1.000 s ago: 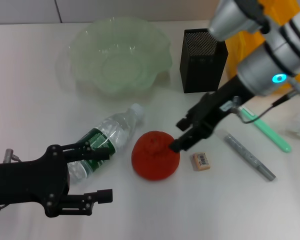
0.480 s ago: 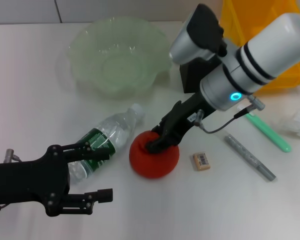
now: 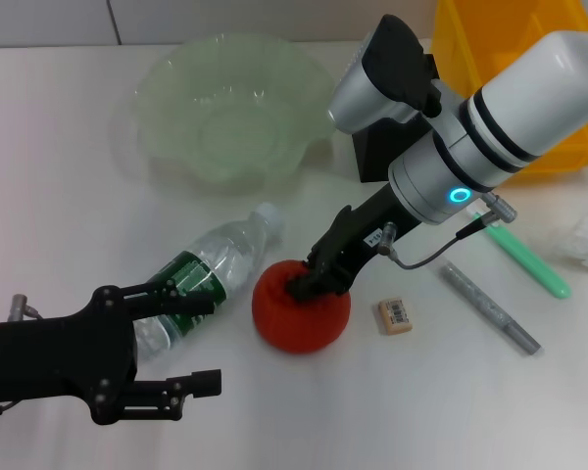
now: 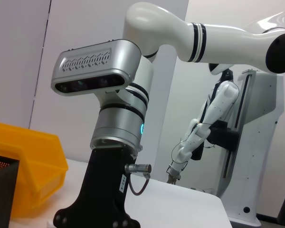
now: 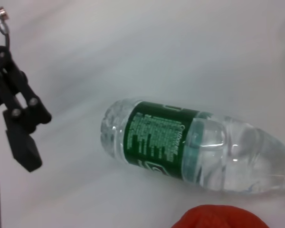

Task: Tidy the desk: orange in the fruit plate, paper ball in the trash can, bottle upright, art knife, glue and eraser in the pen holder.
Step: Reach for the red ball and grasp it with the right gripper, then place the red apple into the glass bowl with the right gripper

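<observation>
The orange [image 3: 296, 315] sits on the table at front centre; its edge shows in the right wrist view [image 5: 217, 217]. My right gripper [image 3: 312, 284] is nearly closed and down over its top, fingertips touching the skin. The bottle [image 3: 211, 266] lies on its side left of the orange, cap toward the fruit plate [image 3: 176, 88]; it also shows in the right wrist view [image 5: 180, 142]. My left gripper [image 3: 208, 343] is open at the bottle's base end. The eraser [image 3: 394, 315] lies right of the orange. The pen holder [image 3: 372, 162] is partly hidden behind my right arm. The trash can [image 3: 470, 39] is at the back right. The paper ball [image 3: 584, 241] is at the right edge.
A grey pen-shaped tool [image 3: 490, 306] and a green stick-shaped tool [image 3: 527, 258] lie right of the eraser. In the left wrist view the right arm [image 4: 114, 142] fills the middle, with the trash can [image 4: 28, 159] at the left edge.
My right gripper swung left from beside the orange and came down onto its top. The orange shifted slightly left. The left arm has not moved.
</observation>
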